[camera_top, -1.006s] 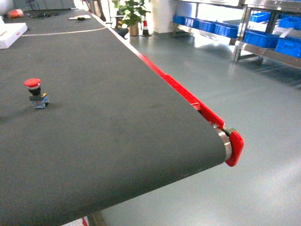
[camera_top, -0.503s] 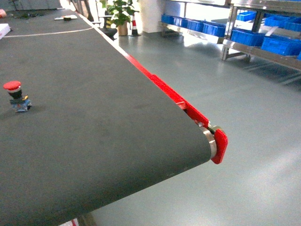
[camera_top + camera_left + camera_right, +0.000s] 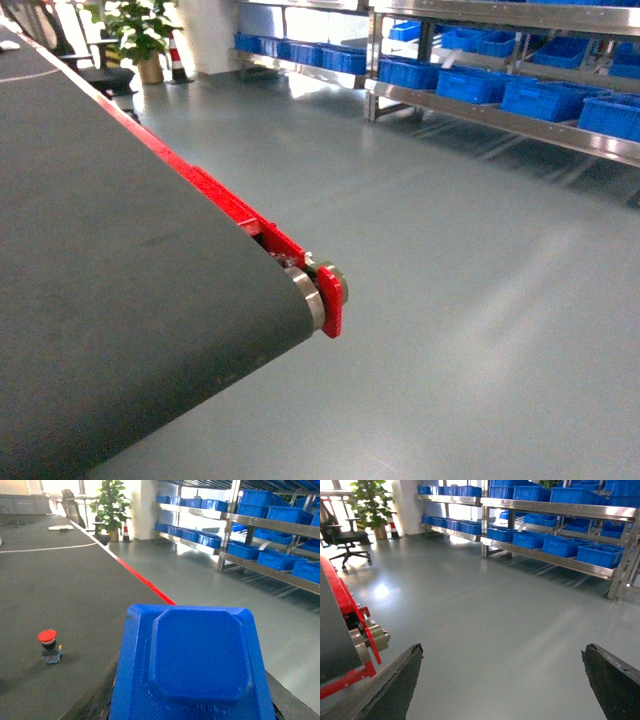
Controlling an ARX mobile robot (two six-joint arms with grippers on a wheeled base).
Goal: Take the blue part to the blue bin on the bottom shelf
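The blue part (image 3: 192, 667) fills the lower half of the left wrist view, sitting right at the left gripper, whose fingers show at both sides of it, so the gripper looks clamped on the part, though the contact itself cannot be seen. The right gripper (image 3: 502, 685) hangs empty with its two dark fingers (image 3: 395, 680) wide apart over bare floor (image 3: 485, 620). Beyond and to the right of both grippers stand the steel shelves (image 3: 555, 560) with rows of blue bins (image 3: 597, 555); the destination bin on the bottom shelf is well apart from the part, so the carry looks far from finished. The chief risk, as I judge it, is the part slipping or tilting while the base travels, since how much of it the fingers hold is not visible. A second risk is the conveyor's red end guard (image 3: 330, 295), just left of the right gripper, which a tight turn could clip. A third is choosing the wrong bin, because many identical ones line several tiers. The red push-button (image 3: 48, 645) on the belt (image 3: 60, 595), behind and left of the part, is no concern.
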